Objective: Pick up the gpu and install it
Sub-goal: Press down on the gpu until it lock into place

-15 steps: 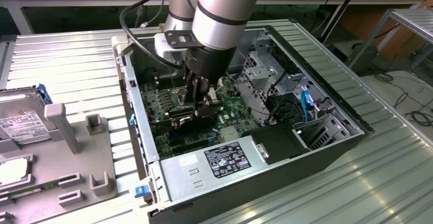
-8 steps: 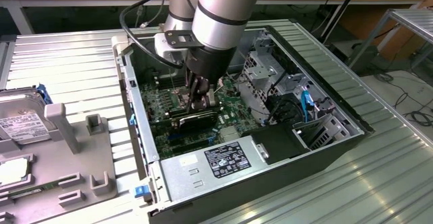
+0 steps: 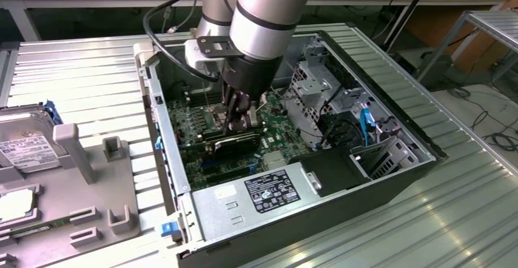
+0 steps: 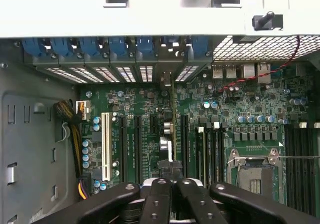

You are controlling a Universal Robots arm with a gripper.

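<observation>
Closest to the wrist cam are the black gripper [image 4: 171, 176] fingers, pinched together on the top edge of the gpu [image 4: 170, 134], which from that angle is just a thin card seen edge-on, running up toward the slot covers at the back of the case. So the tool is clamped narrow on the card, not spread open.

From the exterior view, the gripper [image 3: 241, 121] is reaching down into the open computer case [image 3: 404, 171], which lies on its side on a ribbed metal table [image 3: 89, 74]. The gpu [image 3: 230, 142] stands upright on its edge over the green motherboard [image 3: 279, 119], black body below the fingers, right in the expansion slot area. Can't tell if it's fully seated in the slot or only resting on it.

Other stuff around:
- white PCI slot [image 4: 105, 145] just beside the black slots, in the wrist view
- empty CPU socket [image 4: 254, 171] with its metal frame
- row of blue slot clips [image 4: 107, 47] along the rear of the case
- power supply [image 3: 251, 198] with its label at the near end of the case
- hard drive [image 3: 24, 144] sitting on the grey tray [image 3: 97, 177] at the exterior view's left, well apart from the case
</observation>
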